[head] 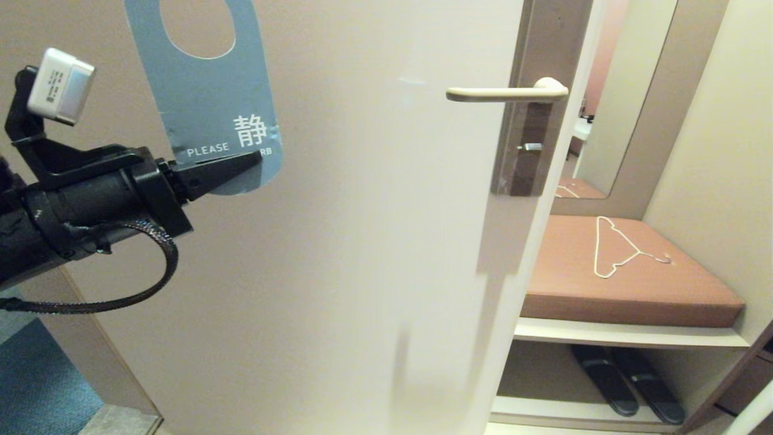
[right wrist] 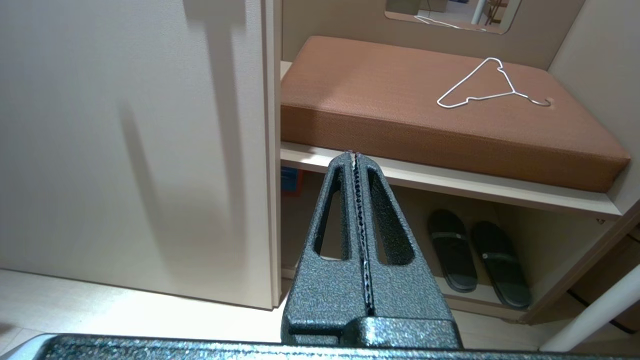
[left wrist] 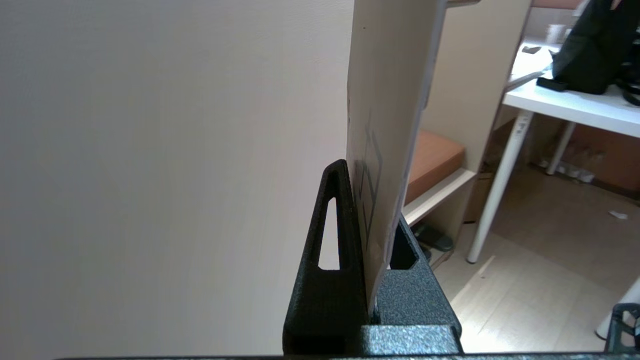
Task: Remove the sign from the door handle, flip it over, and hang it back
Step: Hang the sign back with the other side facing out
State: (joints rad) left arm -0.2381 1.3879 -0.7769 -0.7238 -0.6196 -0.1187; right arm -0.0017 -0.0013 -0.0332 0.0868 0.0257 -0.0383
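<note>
The sign (head: 208,96) is off the handle and held up at the upper left, its light blue "PLEASE" side facing me and its hole at the top. My left gripper (head: 256,158) is shut on the sign's lower part. In the left wrist view the sign (left wrist: 385,125) shows nearly edge-on, its pale side visible, pinched between the black fingers (left wrist: 340,210). The cream door handle (head: 504,93) sticks out bare from its brownish-grey plate (head: 531,139), well to the right of the sign. My right gripper (right wrist: 356,157) is shut and empty, low near the door's edge.
The pale door (head: 362,254) fills the middle. Right of it is a niche with a brown cushion (head: 622,272) bearing a thin white wire hanger (head: 616,248), black slippers (head: 628,380) on the shelf below, and a mirror (head: 610,90) behind. A white table (left wrist: 575,105) stands beyond.
</note>
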